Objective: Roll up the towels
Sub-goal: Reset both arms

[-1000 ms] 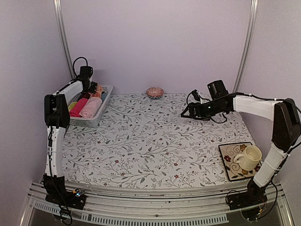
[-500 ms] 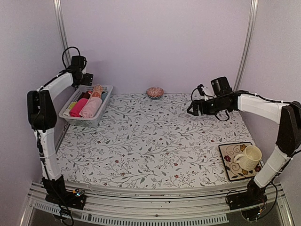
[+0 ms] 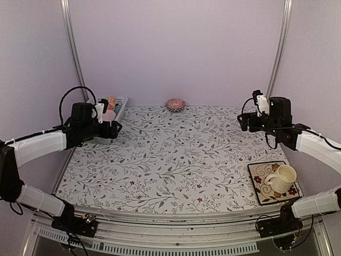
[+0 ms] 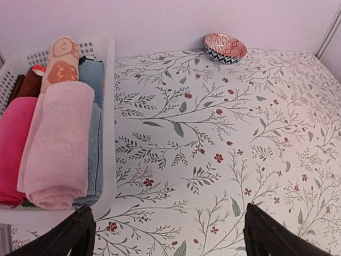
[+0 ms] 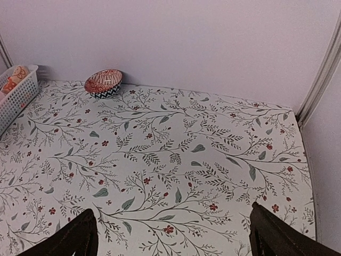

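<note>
The light pink towel (image 4: pixel 57 144) lies rolled in the white basket (image 4: pixel 109 106) at the far left of the table. The peach-orange patterned towel (image 4: pixel 63 60) lies rolled behind it and also shows in the top view (image 3: pixel 111 101) and the right wrist view (image 5: pixel 13 76). My left gripper (image 4: pixel 168 241) hangs open above the floral tablecloth, just right of the basket's near corner, nothing between its fingers (image 4: pixel 74 237). From above, the left gripper (image 3: pixel 112 129) covers part of the basket (image 3: pixel 121 102). My right gripper (image 3: pixel 242 121) is open and empty over the table's far right, its fingertips (image 5: pixel 274 234) wide apart.
A magenta rolled cloth (image 4: pixel 13 146) and a blue one (image 4: pixel 96 77) share the basket. A small red patterned bowl (image 3: pixel 175 104) stands at the back wall. A cream mug (image 3: pixel 281 178) sits on a decorated tile (image 3: pixel 260 176) at the near right.
My left arm has drawn back from above the basket and risen slightly beside its near corner. My right arm has pulled back to the right. Both grippers stay open.
</note>
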You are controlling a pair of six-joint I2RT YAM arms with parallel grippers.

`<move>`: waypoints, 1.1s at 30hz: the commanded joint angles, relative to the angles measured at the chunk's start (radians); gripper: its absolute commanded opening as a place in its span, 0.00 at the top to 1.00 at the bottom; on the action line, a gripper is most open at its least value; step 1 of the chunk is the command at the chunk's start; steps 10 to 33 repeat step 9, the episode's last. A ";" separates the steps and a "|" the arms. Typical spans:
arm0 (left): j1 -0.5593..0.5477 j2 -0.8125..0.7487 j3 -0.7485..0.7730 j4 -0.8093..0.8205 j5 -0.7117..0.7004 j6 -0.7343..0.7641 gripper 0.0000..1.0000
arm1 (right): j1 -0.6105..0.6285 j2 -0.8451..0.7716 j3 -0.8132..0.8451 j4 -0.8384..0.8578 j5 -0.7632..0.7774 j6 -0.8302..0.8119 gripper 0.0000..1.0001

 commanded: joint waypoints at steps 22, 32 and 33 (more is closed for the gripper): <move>-0.038 -0.267 -0.256 0.236 -0.025 0.019 0.03 | -0.012 -0.225 -0.176 0.151 0.150 -0.049 0.01; -0.038 -0.267 -0.256 0.236 -0.025 0.019 0.03 | -0.012 -0.225 -0.176 0.151 0.150 -0.049 0.01; -0.038 -0.267 -0.256 0.236 -0.025 0.019 0.03 | -0.012 -0.225 -0.176 0.151 0.150 -0.049 0.01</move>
